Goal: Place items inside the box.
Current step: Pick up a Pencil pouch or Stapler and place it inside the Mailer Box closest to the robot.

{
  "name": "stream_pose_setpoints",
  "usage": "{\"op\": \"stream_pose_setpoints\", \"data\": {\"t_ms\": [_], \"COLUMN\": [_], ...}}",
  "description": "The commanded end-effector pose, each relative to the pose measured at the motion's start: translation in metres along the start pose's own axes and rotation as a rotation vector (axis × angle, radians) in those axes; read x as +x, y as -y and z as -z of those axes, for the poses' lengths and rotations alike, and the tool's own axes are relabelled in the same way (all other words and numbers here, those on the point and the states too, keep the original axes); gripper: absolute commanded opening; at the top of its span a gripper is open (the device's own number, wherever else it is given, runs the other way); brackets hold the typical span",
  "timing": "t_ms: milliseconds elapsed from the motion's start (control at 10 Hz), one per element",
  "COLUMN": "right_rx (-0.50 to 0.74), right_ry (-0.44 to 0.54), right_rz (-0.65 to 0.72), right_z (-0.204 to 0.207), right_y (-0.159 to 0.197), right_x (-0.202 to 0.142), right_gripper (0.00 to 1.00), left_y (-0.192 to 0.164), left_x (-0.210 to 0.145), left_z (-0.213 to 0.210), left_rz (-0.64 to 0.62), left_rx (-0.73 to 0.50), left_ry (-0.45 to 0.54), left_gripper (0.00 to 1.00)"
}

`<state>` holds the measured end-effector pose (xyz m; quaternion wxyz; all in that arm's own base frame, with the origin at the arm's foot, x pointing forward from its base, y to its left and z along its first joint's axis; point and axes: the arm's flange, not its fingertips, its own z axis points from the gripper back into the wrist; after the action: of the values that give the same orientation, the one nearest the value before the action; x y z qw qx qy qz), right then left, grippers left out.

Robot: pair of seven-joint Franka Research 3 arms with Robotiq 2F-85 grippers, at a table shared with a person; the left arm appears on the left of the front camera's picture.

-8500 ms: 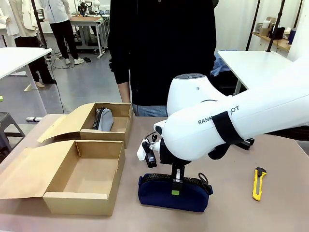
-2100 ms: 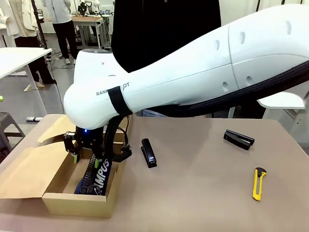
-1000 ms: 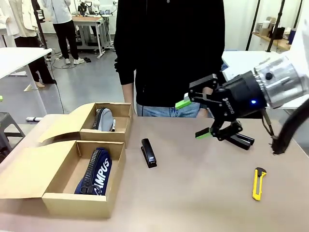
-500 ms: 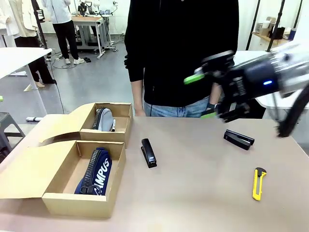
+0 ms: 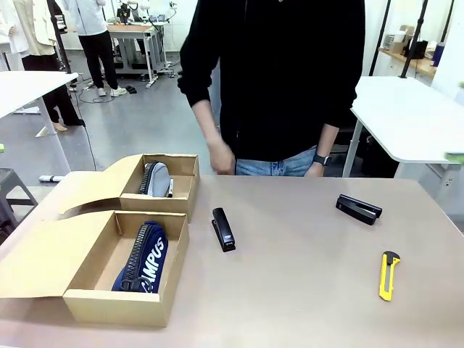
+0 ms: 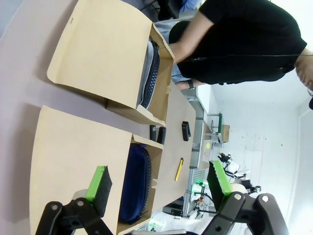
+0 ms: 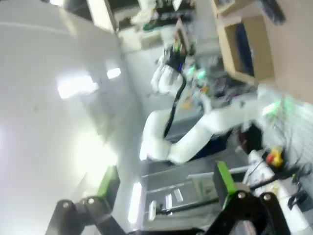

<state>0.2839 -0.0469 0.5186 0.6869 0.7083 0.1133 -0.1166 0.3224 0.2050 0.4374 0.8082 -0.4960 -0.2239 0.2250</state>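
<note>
Two open cardboard boxes sit at the table's left. The near box (image 5: 165,267) holds a navy zip pouch (image 5: 143,257) printed "CAMPUS", and the far box (image 5: 184,193) holds a grey zip pouch (image 5: 156,177). On the bare table lie a black stapler (image 5: 223,229), a second black stapler (image 5: 358,209) and a yellow utility knife (image 5: 388,275). My left gripper (image 6: 159,183) hangs open and empty above the near box's lid (image 6: 73,156), with the navy pouch (image 6: 136,183) beyond it. My right gripper (image 7: 166,188) is open and empty, raised away from the table; one green pad (image 5: 455,156) shows at the right edge.
A person in black stands at the far side, one hand (image 5: 221,156) lowered near the far box. Both box lids lie open to the left (image 5: 43,254). A white side table (image 5: 406,109) stands at back right. The right wrist view is blurred and shows a white arm (image 7: 195,132).
My right arm has swung up and off to the right, out of the front view, with its gripper open. The person's hand has come down toward the stapler nearer the boxes.
</note>
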Motion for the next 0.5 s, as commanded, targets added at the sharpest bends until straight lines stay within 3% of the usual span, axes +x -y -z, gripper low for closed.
{"op": "stream_pose_setpoints", "data": {"t_ms": [0,100,300,400], "right_rx": [-0.047,-0.058,-0.066,-0.160], "right_ry": [-0.080,-0.128,-0.127,0.033], "right_rz": [0.024,-0.052,-0.015,0.051], "right_z": [-0.038,-0.052,-0.056,-0.039], "right_y": [0.055,0.082,0.132,0.138], "right_x": [0.021,0.014,0.003,0.010], "right_gripper": [1.00,1.00,1.00,1.00], "left_y": [-0.001,-0.001,-0.001,-0.001], "left_x": [-0.001,-0.001,-0.001,-0.001], "left_z": [0.000,0.000,0.000,0.000], "left_rz": [0.021,0.021,0.021,0.021], "left_rx": [-0.018,-0.018,-0.018,-0.018], "left_ry": [-0.001,-0.001,-0.001,-0.001], "left_gripper": [1.00,1.00,1.00,1.00]}}
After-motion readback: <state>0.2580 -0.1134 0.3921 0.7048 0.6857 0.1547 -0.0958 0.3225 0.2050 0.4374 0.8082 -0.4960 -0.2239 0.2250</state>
